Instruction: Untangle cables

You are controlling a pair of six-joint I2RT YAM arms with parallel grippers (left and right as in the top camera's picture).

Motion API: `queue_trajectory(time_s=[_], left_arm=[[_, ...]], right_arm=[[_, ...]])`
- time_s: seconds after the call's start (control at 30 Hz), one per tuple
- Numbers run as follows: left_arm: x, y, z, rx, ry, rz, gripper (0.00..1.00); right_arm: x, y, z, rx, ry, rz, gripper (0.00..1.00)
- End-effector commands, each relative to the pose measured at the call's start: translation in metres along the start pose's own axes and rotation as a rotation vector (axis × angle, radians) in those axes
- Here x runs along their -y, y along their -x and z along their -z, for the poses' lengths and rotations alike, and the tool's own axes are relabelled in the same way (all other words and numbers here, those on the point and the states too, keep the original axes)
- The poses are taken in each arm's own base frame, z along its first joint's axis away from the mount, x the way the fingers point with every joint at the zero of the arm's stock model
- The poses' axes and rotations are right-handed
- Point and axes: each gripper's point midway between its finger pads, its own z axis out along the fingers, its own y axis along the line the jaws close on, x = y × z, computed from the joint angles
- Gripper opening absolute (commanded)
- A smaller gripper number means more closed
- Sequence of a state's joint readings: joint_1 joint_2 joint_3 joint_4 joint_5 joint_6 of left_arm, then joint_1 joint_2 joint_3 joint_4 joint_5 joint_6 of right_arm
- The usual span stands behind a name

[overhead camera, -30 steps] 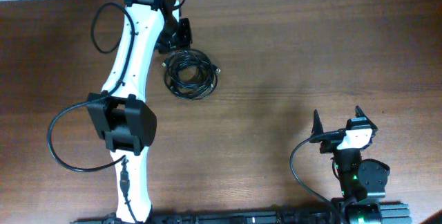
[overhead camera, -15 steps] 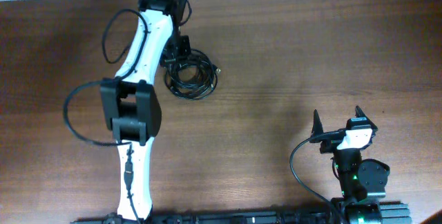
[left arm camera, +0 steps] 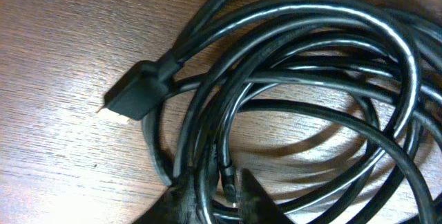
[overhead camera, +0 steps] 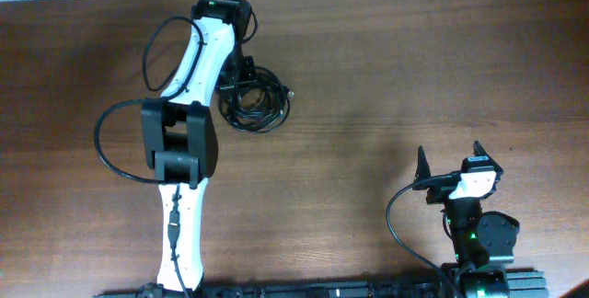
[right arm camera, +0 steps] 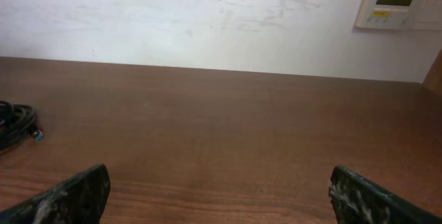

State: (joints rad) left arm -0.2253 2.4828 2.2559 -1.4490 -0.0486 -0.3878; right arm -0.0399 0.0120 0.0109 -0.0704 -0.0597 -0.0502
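Your left pincer (left arm camera: 219, 209) sits low over the cables (left arm camera: 304, 72), its fingers (left arm camera: 259, 209) flanking a strand or two. I cannot tell whether they grip it. Take one strand, not the bunch, and lift slowly. The bundle lies coiled near the counter's (overhead camera: 386, 86) far edge, left of middle. Your right pincer (right arm camera: 221, 196) stands released, well apart.

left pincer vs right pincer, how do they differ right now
The left pincer is at the cables, fingertips close with strands between them; the right pincer hangs over the table, fingers wide apart, nothing between. Left reaches far across, right sits by its base. Both have dark fingers.
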Motion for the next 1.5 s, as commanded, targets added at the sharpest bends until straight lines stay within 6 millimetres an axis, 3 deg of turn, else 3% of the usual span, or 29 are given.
queue_trajectory(time_s=[0.0,0.13,0.3,0.4,0.53,0.67,0.77,0.83,1.03,1.27,1.47], left_arm=[[-0.001,-0.001,-0.006,-0.015,0.003,0.011,0.28],[-0.002,0.0,-0.007,-0.017,0.003,0.013,0.27],[-0.001,-0.001,-0.006,-0.017,0.001,0.011,0.0],[0.0,0.001,-0.002,-0.011,-0.004,0.012,0.0],[0.0,0.002,0.026,0.011,-0.019,0.013,0.0],[0.021,-0.003,0.086,0.048,-0.188,0.009,0.0],[0.05,-0.004,0.133,0.127,-0.398,-0.103,0.0],[0.059,-0.007,0.163,0.177,-0.489,-0.123,0.0],[0.049,-0.023,0.227,0.318,-0.552,-0.144,0.0],[0.016,-0.042,0.303,0.517,-0.617,-0.13,0.0],[0.016,-0.062,0.4,0.778,-0.861,-0.248,0.0]], right_arm=[[0.0,-0.003,0.0,-0.005,-0.001,-0.002,0.98],[0.0,-0.003,0.0,-0.005,-0.001,-0.002,0.98],[0.0,-0.003,0.0,-0.005,-0.001,-0.002,0.98],[0.0,-0.003,0.0,-0.005,-0.001,-0.002,0.98],[0.0,-0.003,0.0,-0.005,-0.001,-0.002,0.98],[0.0,-0.003,0.0,-0.005,-0.001,-0.002,0.98],[0.0,-0.003,0.0,-0.005,-0.001,-0.002,0.98],[0.0,-0.003,0.0,-0.005,-0.001,-0.002,0.98],[0.0,-0.003,0.0,-0.005,-0.001,-0.002,0.98],[0.0,-0.003,0.0,-0.005,-0.001,-0.002,0.98],[0.0,-0.003,0.0,-0.005,-0.001,-0.002,0.98]])
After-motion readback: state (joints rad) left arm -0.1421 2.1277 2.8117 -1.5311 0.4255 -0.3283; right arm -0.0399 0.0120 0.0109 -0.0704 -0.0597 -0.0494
